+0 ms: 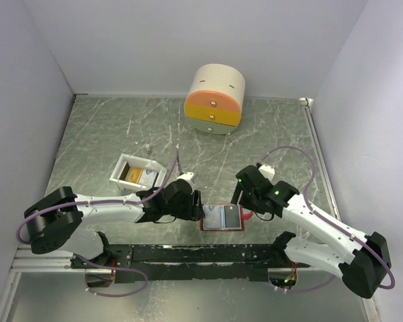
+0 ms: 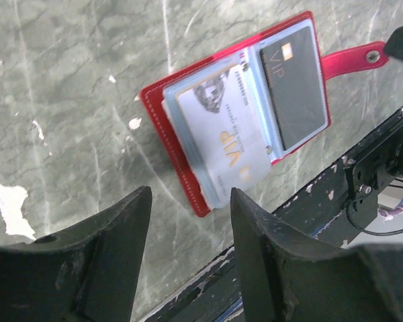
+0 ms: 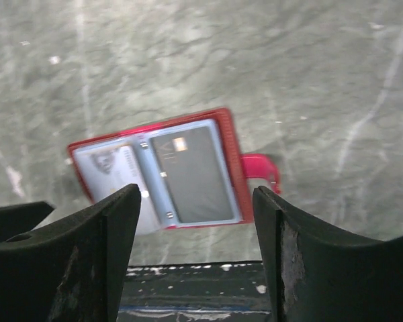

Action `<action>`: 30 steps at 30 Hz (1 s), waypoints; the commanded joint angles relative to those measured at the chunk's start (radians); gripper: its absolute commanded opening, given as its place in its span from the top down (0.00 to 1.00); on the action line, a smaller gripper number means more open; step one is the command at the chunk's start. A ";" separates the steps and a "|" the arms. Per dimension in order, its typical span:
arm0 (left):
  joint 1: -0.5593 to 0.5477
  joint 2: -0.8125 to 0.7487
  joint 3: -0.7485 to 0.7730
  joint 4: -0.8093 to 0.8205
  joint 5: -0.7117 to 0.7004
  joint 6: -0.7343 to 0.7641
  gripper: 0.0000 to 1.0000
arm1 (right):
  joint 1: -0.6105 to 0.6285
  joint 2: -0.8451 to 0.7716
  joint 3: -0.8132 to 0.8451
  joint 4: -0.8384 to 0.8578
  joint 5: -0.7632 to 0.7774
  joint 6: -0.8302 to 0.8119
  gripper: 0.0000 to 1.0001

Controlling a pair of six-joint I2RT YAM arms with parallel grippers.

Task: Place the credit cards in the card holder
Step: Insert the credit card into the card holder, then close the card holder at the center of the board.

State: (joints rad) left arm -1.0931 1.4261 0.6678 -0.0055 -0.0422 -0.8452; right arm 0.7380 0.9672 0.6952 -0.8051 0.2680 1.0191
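I see the card holder (image 1: pixel 222 218) lying open on the worktop (image 1: pixel 269 134) at the middle of the near edge, with a pale card (image 2: pixel 218 127) in one sleeve and a dark card (image 2: pixel 294 94) in the sleeve beside it. My left pincer (image 2: pixel 190 198) hangs just left of it and my right pincer (image 3: pixel 195 194) hovers by its far right corner, both spread wide and holding nothing. A white tray (image 1: pixel 121 168) holding an orange-gold card (image 1: pixel 129 176) sits towards the left edge.

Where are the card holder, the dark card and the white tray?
card holder (image 2: pixel 179 155), left wrist view, red left cover edge.
dark card (image 2: pixel 294 94), left wrist view, card's middle.
white tray (image 1: pixel 118 168), top external view, left wall.
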 commanded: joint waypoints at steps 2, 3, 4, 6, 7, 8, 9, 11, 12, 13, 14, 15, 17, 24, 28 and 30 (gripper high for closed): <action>0.038 -0.034 -0.065 0.087 0.017 0.010 0.37 | -0.048 0.024 -0.007 -0.100 0.093 0.004 0.32; 0.048 -0.024 -0.067 0.091 0.032 0.007 0.37 | -0.061 0.030 -0.013 -0.093 0.085 -0.009 0.32; 0.055 -0.013 -0.068 0.098 0.048 0.005 0.38 | -0.072 0.036 -0.017 -0.088 0.077 -0.021 0.32; 0.062 0.006 -0.072 0.125 0.085 0.001 0.38 | -0.087 0.050 -0.031 -0.074 0.060 -0.035 0.33; 0.061 0.014 -0.074 0.141 0.108 -0.003 0.38 | -0.091 0.054 -0.039 -0.067 0.051 -0.040 0.35; 0.062 0.027 -0.075 0.157 0.123 -0.007 0.38 | -0.094 0.057 -0.048 -0.060 0.043 -0.044 0.36; 0.062 0.038 -0.075 0.171 0.135 -0.010 0.37 | -0.096 0.059 -0.058 -0.052 0.037 -0.045 0.39; 0.063 0.060 -0.068 0.180 0.150 -0.016 0.35 | -0.098 0.058 -0.073 -0.041 0.029 -0.044 0.42; 0.063 0.069 -0.064 0.180 0.155 -0.017 0.34 | -0.097 0.058 -0.083 -0.033 0.024 -0.045 0.44; 0.063 0.079 -0.062 0.181 0.162 -0.019 0.33 | -0.098 0.056 -0.094 -0.022 0.016 -0.048 0.45; 0.064 0.086 -0.061 0.182 0.166 -0.023 0.33 | -0.098 0.058 -0.103 -0.011 0.009 -0.052 0.45; 0.064 0.093 -0.060 0.184 0.169 -0.028 0.32 | -0.100 0.062 -0.111 -0.007 0.008 -0.052 0.45; 0.064 0.108 -0.057 0.187 0.175 -0.045 0.32 | -0.099 0.068 -0.115 0.001 0.004 -0.055 0.50; 0.067 0.169 -0.046 0.246 0.233 -0.090 0.33 | -0.099 0.063 -0.154 0.085 -0.055 -0.073 0.83; 0.073 0.161 -0.056 0.295 0.252 -0.119 0.33 | -0.098 0.064 -0.179 0.142 -0.102 -0.084 0.99; 0.082 0.153 -0.064 0.342 0.278 -0.139 0.34 | -0.098 0.061 -0.195 0.176 -0.132 -0.084 1.00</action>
State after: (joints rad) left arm -1.0248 1.5742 0.6125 0.2447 0.1726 -0.9417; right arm 0.6426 1.0348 0.5289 -0.7170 0.2031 0.9443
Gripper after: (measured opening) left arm 0.670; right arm 0.024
